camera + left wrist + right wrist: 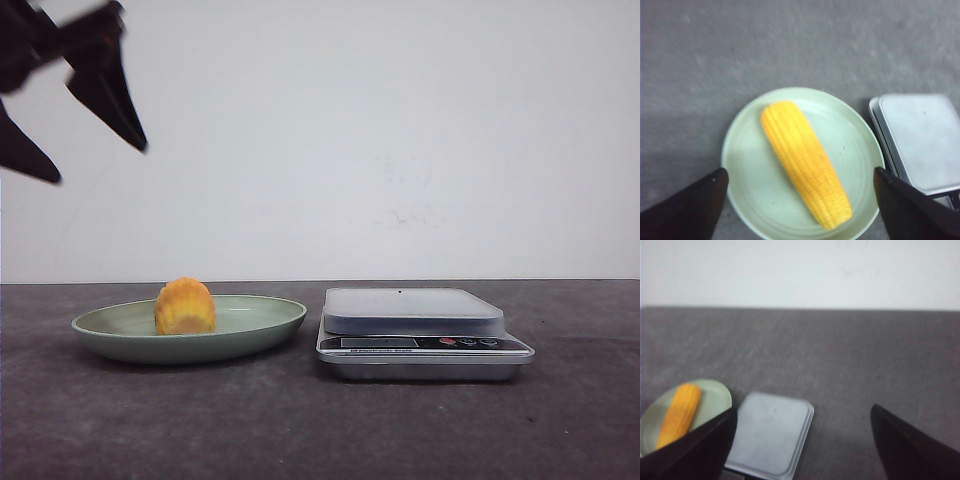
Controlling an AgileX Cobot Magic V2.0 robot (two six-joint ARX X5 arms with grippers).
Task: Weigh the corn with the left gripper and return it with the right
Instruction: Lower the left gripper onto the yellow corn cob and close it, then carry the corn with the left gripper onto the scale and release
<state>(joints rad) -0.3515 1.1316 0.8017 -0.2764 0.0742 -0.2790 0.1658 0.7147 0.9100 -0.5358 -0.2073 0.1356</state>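
1. The corn (805, 162) is a long yellow-orange cob with straight rows of kernels, tapering toward one end. In the front view it shows end-on and looks short and rounded.
2. It lies in a pale green plate (740, 150), below and ahead of the left gripper (800, 200) and between its two finger lines, touching neither finger.
3. A flat kitchen scale (415, 330) with a grey platform stands just beside the plate on the right, with nothing on it.
4. The table (300, 430) is dark grey and mottled; a plain white wall (400, 150) rises behind it.
5. The left gripper hangs well above the plate, pointing down at a slant, its dark fingers spread wide and holding nothing; they look blurred in the front view, perhaps from movement.
6. The right gripper (800, 440) is also spread and empty, high above the table with the scale beneath it.
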